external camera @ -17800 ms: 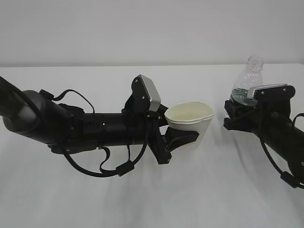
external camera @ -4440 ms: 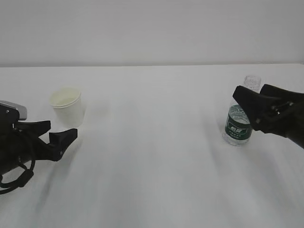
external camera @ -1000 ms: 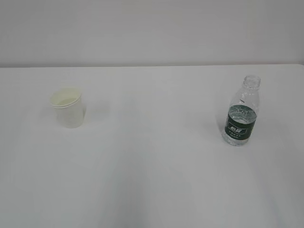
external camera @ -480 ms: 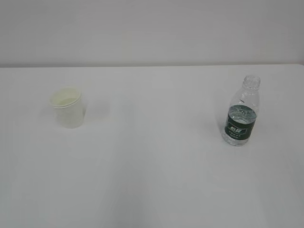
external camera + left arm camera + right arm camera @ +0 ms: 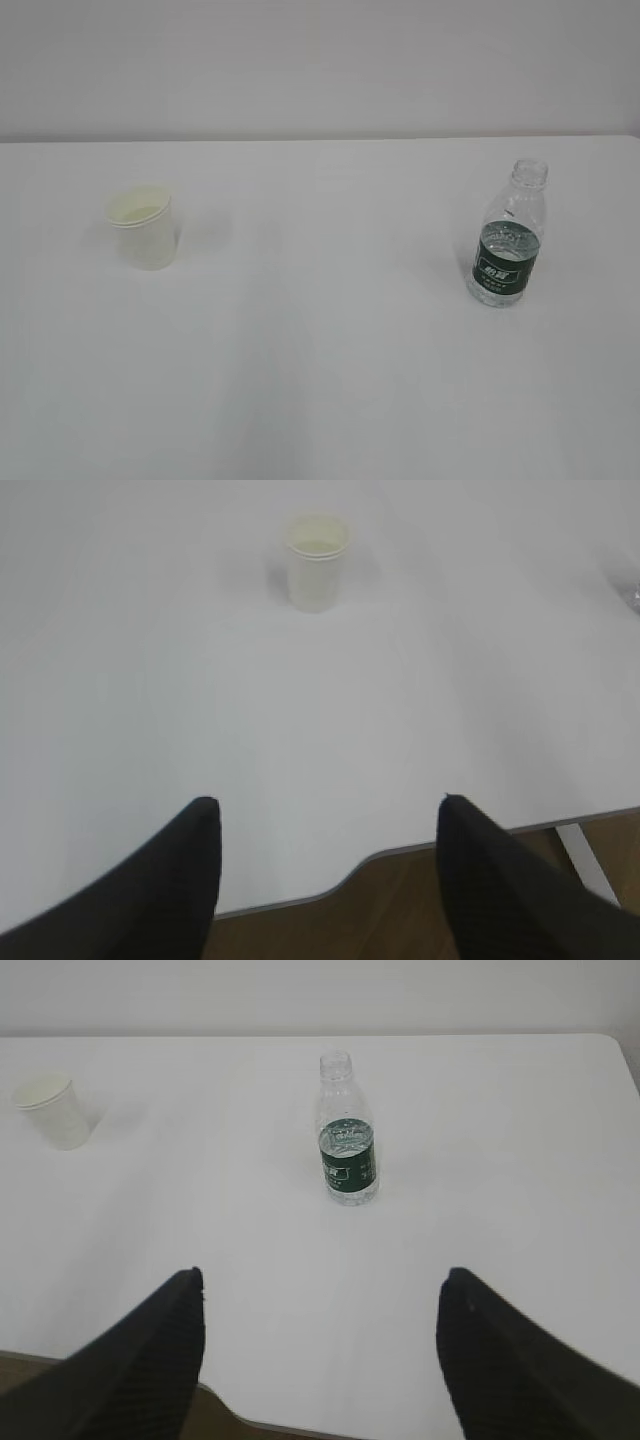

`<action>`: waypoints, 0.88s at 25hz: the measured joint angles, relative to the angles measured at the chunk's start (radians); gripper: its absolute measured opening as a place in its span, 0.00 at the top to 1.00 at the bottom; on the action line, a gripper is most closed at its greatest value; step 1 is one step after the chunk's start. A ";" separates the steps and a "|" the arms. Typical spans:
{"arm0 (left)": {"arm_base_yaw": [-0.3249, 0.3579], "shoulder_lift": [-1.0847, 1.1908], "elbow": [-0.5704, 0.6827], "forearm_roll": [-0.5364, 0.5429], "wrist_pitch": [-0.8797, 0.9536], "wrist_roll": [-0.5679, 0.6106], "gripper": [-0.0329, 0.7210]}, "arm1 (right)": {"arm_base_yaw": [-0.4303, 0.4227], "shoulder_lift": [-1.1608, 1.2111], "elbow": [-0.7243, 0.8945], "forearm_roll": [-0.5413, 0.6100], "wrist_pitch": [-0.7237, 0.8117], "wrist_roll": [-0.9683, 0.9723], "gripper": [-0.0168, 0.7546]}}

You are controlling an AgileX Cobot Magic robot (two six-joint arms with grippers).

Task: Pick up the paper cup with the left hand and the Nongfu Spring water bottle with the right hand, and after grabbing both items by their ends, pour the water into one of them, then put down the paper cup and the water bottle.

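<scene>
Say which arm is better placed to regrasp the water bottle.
Right. The Nongfu Spring water bottle stands upright nearly centred ahead of the open right gripper; the left gripper faces the paper cup, and the bottle sits at its view's far right edge.

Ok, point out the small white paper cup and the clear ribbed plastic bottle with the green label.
small white paper cup (image 5: 146, 232), exterior view, side wall.
clear ribbed plastic bottle (image 5: 507, 262), exterior view, green label.

A plain white tabletop (image 5: 330, 380) fills most of the exterior view, evenly lit with only soft shadows. Behind its far edge stands a bare pale grey wall (image 5: 320, 65). In the left wrist view the near edge of the tabletop curves inward, and below it shows brown wooden floor (image 5: 400, 905) and a light table leg (image 5: 590, 865) at the right.
</scene>
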 joint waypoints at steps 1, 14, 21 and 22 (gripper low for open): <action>0.000 -0.018 0.017 0.000 0.000 0.000 0.31 | 0.000 0.000 0.000 -0.005 0.000 0.000 0.27; 0.000 -0.069 0.090 0.060 0.002 0.000 0.34 | 0.000 0.000 0.131 -0.057 0.000 -0.002 0.28; 0.000 -0.069 0.122 0.113 0.000 0.000 0.34 | 0.000 0.000 0.217 -0.057 -0.002 -0.004 0.28; 0.000 -0.069 0.132 0.113 -0.004 0.000 0.35 | 0.000 0.000 0.227 -0.057 -0.009 -0.004 0.28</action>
